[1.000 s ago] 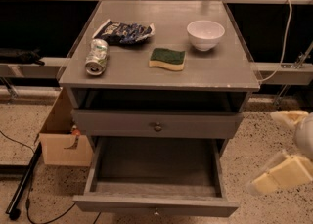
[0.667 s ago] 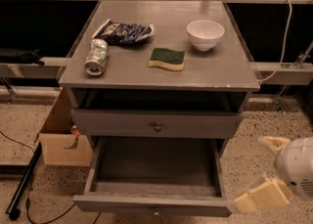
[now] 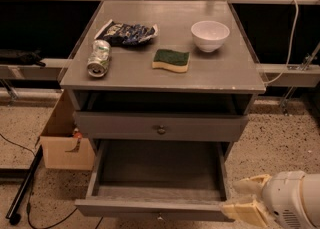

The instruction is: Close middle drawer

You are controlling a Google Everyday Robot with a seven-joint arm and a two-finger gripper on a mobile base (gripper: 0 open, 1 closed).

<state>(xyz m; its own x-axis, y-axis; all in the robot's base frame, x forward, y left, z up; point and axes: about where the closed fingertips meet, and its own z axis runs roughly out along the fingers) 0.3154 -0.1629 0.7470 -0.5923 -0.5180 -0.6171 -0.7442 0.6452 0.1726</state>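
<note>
Hand [image 3: 232, 197] moved left, beside middle drawer [image 3: 150, 208] front.

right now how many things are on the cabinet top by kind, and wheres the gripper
can: 1
snack bag: 1
sponge: 1
bowl: 1
total on top: 4
gripper: low right, at the open middle drawer's front right corner

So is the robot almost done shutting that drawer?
Not yet. Nothing is done so far: the middle drawer is pulled right out, with its bare inside showing. In hand: the gripper is by the drawer's front right corner, fingers open. Left to do: push the drawer all the way in.
</note>
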